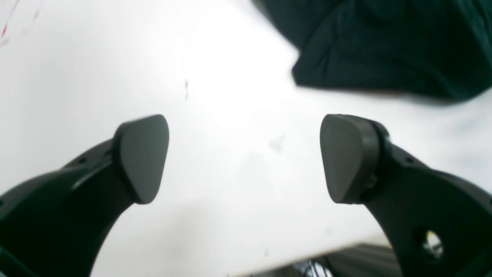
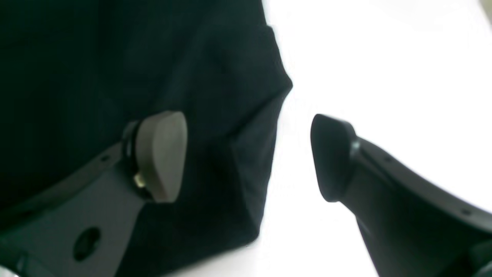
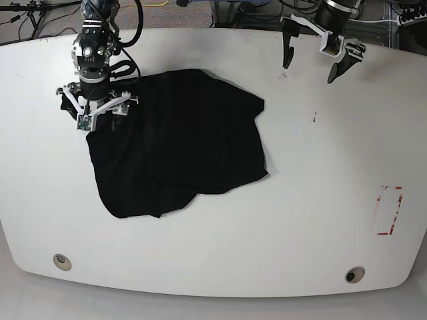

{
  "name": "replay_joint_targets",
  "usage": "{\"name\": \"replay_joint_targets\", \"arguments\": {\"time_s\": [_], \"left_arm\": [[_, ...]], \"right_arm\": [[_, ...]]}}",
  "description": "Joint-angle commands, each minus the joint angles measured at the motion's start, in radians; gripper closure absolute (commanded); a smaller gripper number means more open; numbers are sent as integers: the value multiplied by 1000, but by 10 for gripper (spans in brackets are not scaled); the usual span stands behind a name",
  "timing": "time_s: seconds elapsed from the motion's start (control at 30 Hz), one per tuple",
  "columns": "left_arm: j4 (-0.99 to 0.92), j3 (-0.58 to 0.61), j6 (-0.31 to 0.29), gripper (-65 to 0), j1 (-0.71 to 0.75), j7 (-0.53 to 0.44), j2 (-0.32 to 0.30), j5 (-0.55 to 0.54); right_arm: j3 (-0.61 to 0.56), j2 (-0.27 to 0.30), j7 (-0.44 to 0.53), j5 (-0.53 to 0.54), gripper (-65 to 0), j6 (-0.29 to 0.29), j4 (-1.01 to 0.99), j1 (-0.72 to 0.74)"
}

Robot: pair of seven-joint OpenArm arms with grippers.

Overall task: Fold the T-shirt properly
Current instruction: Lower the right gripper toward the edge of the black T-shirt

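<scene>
Black fabric of the T-shirt [image 3: 177,143] spread in a loose, crumpled heap over the left-centre of the white table [image 3: 307,200] in the base view, one edge rumpled near the lower left, another corner reaching toward the middle. Only from this overhead view: whole outline of the shirt, both arms at once, a red-marked rectangle [image 3: 389,211] near the table's right edge, two round holes [image 3: 61,261] along the front rim.

From the right wrist view alone: right end effector [image 2: 248,157] straddling the shirt's border, one finger pad [image 2: 161,156] over dark cloth, the other over bare table, jaws spread wide with nothing pinched between. Seen in the base view standing at the shirt's upper-left corner, pointing down, arm rising toward the far edge.

From the left wrist view alone: left end effector [image 1: 244,157] over bare white table, jaws parted wide and empty, a corner of the shirt lying off at the upper right, well apart from the pads. Placed in the base view at the table's far right side [image 3: 320,50], fingers angled downward, clear of the shirt.
</scene>
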Motion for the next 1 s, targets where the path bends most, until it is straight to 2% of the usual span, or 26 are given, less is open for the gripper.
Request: {"name": "replay_joint_targets", "arguments": {"time_s": [0.0, 0.33, 0.6, 0.77, 0.97], "left_arm": [[17, 0, 2, -572, 12, -24, -4, -1], [15, -2, 2, -572, -8, -24, -5, -1], [14, -5, 2, -571, -10, -24, -5, 2], [14, -4, 2, -569, -10, -24, -5, 2], [14, -4, 2, -569, -10, -24, -5, 2]], "right_arm": [[3, 5, 15, -2, -484, 32, -6, 50], [42, 34, 3, -5, -484, 96, -165, 232], [41, 106, 11, 6, -484, 108, -372, 387], [41, 116, 65, -2, -484, 111, -506, 476], [39, 146, 112, 6, -484, 148, -659, 571]]}}
